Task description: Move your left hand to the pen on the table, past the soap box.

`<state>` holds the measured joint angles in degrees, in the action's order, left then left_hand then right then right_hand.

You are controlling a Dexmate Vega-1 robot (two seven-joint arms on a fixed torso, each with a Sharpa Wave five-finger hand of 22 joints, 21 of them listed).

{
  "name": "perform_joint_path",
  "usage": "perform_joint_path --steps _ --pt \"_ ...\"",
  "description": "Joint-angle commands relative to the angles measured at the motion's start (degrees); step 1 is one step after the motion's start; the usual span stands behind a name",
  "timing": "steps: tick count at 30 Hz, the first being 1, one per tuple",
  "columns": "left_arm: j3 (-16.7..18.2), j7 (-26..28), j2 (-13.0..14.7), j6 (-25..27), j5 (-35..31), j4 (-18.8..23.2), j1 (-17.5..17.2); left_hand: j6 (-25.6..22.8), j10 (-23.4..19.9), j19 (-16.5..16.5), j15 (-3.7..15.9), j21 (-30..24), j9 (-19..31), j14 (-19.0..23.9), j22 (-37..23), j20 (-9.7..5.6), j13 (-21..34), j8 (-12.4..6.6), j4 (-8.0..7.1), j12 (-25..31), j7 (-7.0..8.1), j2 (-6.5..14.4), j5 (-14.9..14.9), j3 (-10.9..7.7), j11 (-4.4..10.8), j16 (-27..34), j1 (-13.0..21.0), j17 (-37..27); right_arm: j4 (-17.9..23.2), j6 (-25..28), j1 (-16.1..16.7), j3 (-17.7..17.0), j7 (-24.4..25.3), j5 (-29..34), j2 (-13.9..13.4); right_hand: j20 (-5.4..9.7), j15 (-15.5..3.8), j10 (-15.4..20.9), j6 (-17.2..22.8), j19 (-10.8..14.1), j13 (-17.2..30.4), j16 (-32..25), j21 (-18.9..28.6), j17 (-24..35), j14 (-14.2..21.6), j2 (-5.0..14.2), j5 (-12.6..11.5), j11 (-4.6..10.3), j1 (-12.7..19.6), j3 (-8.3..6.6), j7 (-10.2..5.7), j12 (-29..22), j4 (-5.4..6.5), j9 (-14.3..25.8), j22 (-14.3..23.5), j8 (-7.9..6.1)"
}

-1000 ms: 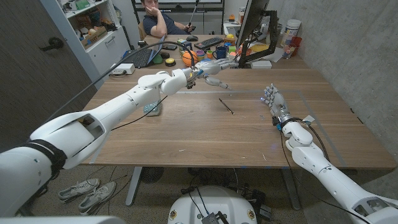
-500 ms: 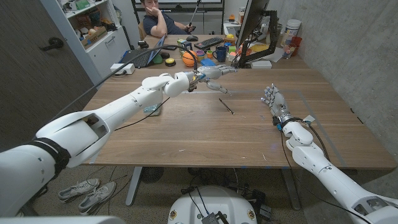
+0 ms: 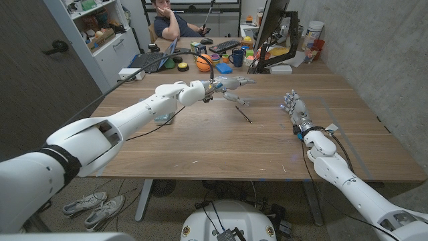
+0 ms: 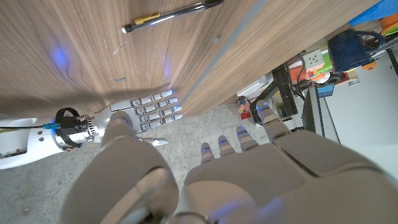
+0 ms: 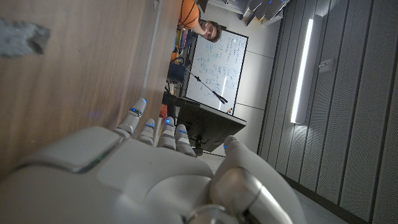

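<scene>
The pen [image 3: 243, 114] was seen lying on the wooden table [image 3: 221, 144], just below and slightly ahead of the left hand [image 3: 233, 84]. In the left wrist view the pen [image 4: 172, 15] was shown past the fingertips, untouched. The left hand was held above the table with its fingers spread apart, and nothing was gripped in it. The soap box [image 3: 162, 118] was made out back along the left arm, partly hidden under the forearm, so its outline could be judged only roughly. Well apart from the pen, the right hand [image 3: 294, 108] was kept near the table's right side, fingers apart and nothing held. A person [image 3: 168, 19] was seated behind the table.
</scene>
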<state>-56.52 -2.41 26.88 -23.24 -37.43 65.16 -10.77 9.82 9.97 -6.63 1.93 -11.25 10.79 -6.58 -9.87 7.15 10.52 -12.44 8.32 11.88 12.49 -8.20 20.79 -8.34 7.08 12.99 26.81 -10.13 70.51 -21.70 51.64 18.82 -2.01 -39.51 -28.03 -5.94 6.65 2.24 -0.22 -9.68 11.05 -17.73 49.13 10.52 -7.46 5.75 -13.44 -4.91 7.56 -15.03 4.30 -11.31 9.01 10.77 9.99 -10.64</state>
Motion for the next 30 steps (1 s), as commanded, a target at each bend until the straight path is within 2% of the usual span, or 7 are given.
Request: perform_joint_path --steps 1,3,8,16,30 --pt "-1.18 -2.81 -0.62 -0.13 1.28 -1.30 0.89 6.67 0.69 -0.49 0.32 -0.10 0.26 0.40 -0.03 0.12 0.31 -0.59 0.17 0.09 -0.01 0.16 0.36 0.32 0.46 0.30 1.21 0.01 -0.17 0.14 -0.17 0.17 0.13 0.15 0.22 -0.33 0.13 -0.10 -0.17 -3.94 0.08 0.36 -0.11 0.09 -0.15 -0.31 -0.31 0.09 -0.35 0.13 0.07 -0.06 -0.09 0.15 0.14 -0.13" --pt "-1.30 -3.25 -0.67 -0.11 1.44 -1.45 1.01 6.17 0.47 -0.77 0.60 -0.11 0.26 0.56 -0.02 -0.18 0.30 -0.71 0.16 0.06 -0.04 0.33 0.41 0.34 0.83 0.26 1.57 0.02 -0.22 0.04 -0.19 0.20 0.16 0.24 0.24 -0.37 0.16 -0.11 -0.21 -3.94 0.08 0.38 -0.15 0.09 -0.15 -0.31 -0.33 0.06 -0.37 0.15 0.08 -0.05 -0.09 0.15 0.14 -0.12" --pt "-1.70 -4.62 -0.94 -0.06 1.81 -2.00 1.51 4.47 -0.76 -1.57 2.53 0.11 0.28 1.59 0.01 -1.95 0.23 -1.00 0.23 -0.05 0.10 1.84 0.75 -0.06 2.94 0.15 4.08 0.09 -0.14 0.02 -0.15 0.19 0.26 0.27 0.26 -0.36 0.15 -0.10 -0.19 -3.92 0.08 0.41 -0.23 0.09 -0.15 -0.31 -0.36 0.02 -0.45 0.20 0.07 -0.06 -0.10 0.15 0.14 -0.13" --pt "-2.11 -6.02 -0.92 0.84 1.76 -1.52 1.74 3.02 -1.73 -2.52 2.88 0.12 0.33 2.22 0.03 -2.26 0.20 -1.31 0.37 -0.10 0.12 3.29 1.49 -0.76 3.28 0.03 6.39 0.11 0.22 0.00 0.09 0.15 0.50 0.33 0.19 -0.38 0.22 -0.13 -0.25 -3.88 0.08 0.45 -0.35 0.08 -0.12 -0.31 -0.40 0.08 -0.55 0.28 0.11 -0.05 -0.10 0.15 0.15 -0.12" --pt "-1.54 -6.17 0.36 2.76 1.12 2.07 0.48 2.40 -1.81 -2.05 3.07 0.54 0.34 2.32 0.04 -2.10 0.20 -1.31 0.43 -0.36 0.15 3.63 1.83 -0.87 3.32 -0.21 7.64 0.12 0.63 -0.06 0.50 0.02 0.22 0.11 -0.06 -0.42 0.22 -0.08 -0.24 -3.82 0.08 0.55 -0.60 0.08 -0.08 -0.36 -0.48 0.03 -0.81 0.49 0.13 -0.06 -0.10 0.14 0.15 -0.14"
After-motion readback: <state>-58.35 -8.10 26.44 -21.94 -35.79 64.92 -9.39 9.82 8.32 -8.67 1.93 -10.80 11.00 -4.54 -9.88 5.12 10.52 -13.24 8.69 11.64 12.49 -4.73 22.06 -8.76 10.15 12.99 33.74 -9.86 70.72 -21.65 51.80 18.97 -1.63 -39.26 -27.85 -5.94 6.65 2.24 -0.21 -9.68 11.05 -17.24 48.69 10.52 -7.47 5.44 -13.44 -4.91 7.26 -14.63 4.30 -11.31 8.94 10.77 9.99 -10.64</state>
